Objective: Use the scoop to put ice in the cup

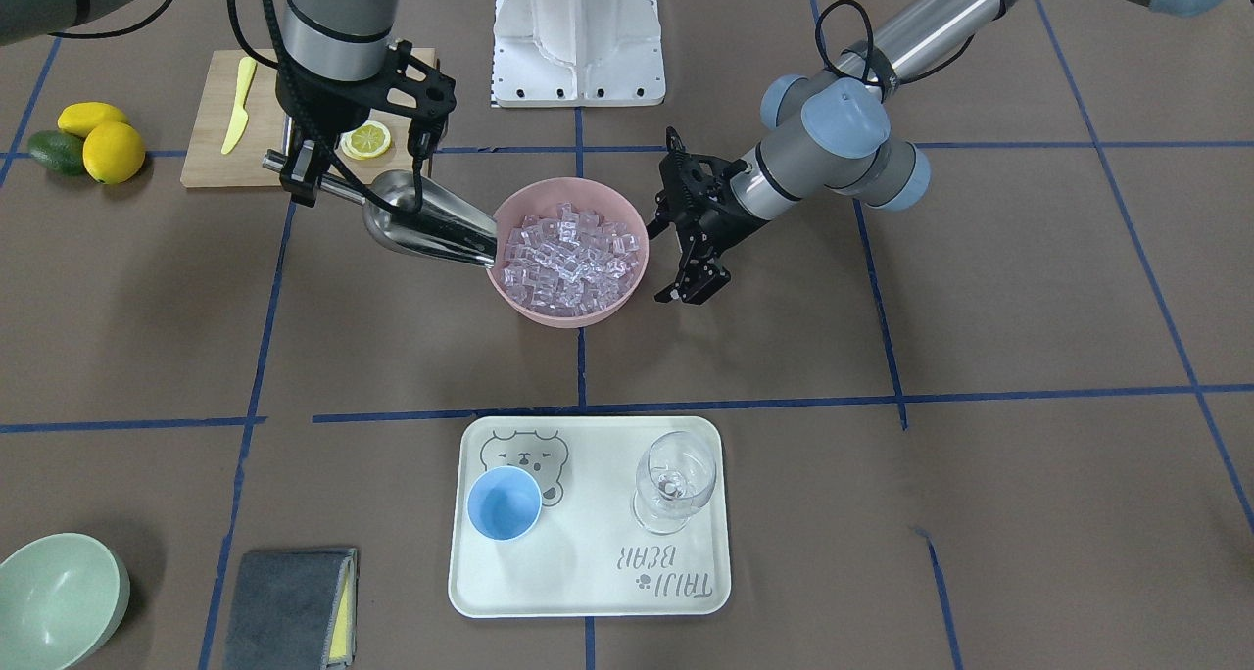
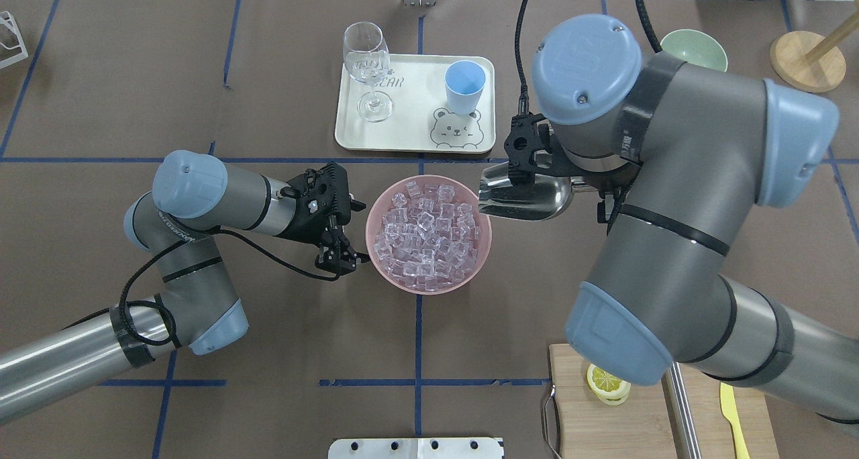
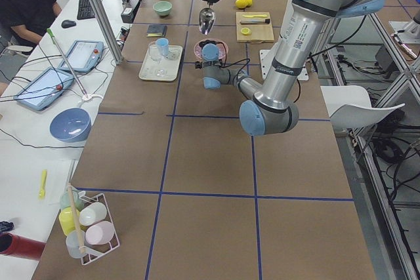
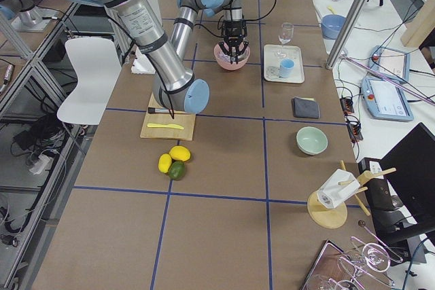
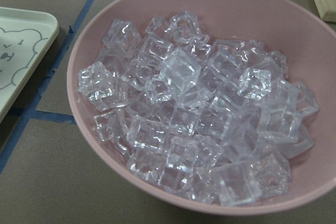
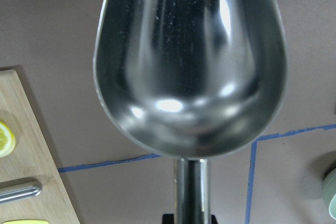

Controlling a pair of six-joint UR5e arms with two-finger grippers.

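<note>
The ice [image 1: 568, 259] fills a pink bowl [image 1: 568, 182] at the table's middle; it also shows in the overhead view [image 2: 426, 234] and the left wrist view [image 5: 194, 124]. My right gripper [image 1: 304, 175] is shut on the rod handle of the steel scoop [image 1: 431, 221]. The scoop's open front is at the bowl's rim, and its trough [image 6: 189, 61] is empty. My left gripper [image 1: 688, 296] is beside the bowl's other side, apart from it, and looks open and empty. The light-blue cup [image 1: 504, 503] stands upright and empty on the white tray [image 1: 588, 592].
A clear wine glass [image 1: 674, 484] stands on the tray beside the cup. A cutting board [image 1: 211, 141] with a lemon slice [image 1: 365, 140] and a yellow knife [image 1: 238, 102] lies behind the scoop. A pale green bowl [image 1: 54, 597] and a grey cloth [image 1: 289, 606] are near the far edge.
</note>
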